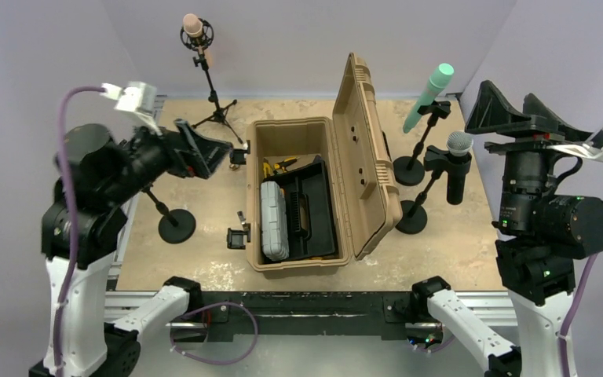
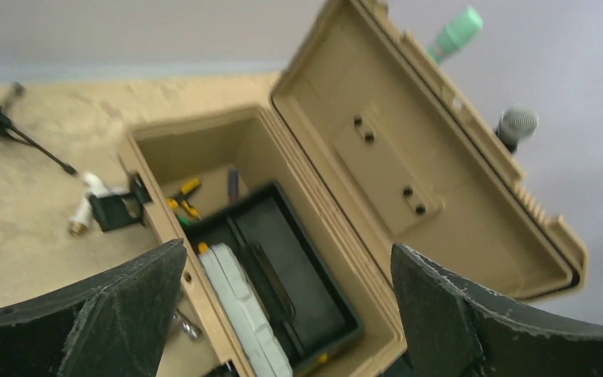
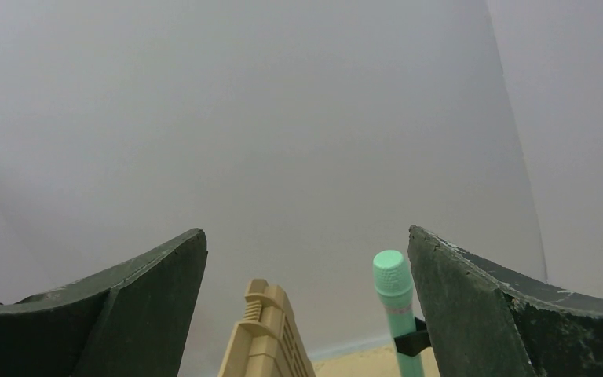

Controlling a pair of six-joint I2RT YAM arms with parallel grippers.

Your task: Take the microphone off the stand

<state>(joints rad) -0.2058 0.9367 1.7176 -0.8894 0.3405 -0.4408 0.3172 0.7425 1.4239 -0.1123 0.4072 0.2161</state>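
Observation:
Three microphones sit in stands. A pink one (image 1: 194,26) is on a tripod at the back left. A mint green one (image 1: 430,94) and a black one with a silver grille (image 1: 458,161) stand right of the case. The green one (image 3: 396,302) shows just inside my right finger in the right wrist view. My right gripper (image 1: 518,110) (image 3: 306,236) is open and empty, raised right of both, touching neither. My left gripper (image 1: 204,153) (image 2: 289,259) is open and empty, left of the case. The green (image 2: 457,31) and black (image 2: 516,126) microphones show beyond the lid.
An open tan case (image 1: 302,129) fills the table's middle, its lid (image 1: 369,149) upright; it holds a grey box (image 1: 274,220), a black tray and tools. A round-based stand (image 1: 177,226) stands under my left gripper, its top hidden. A small white object (image 2: 85,204) lies by the case latch.

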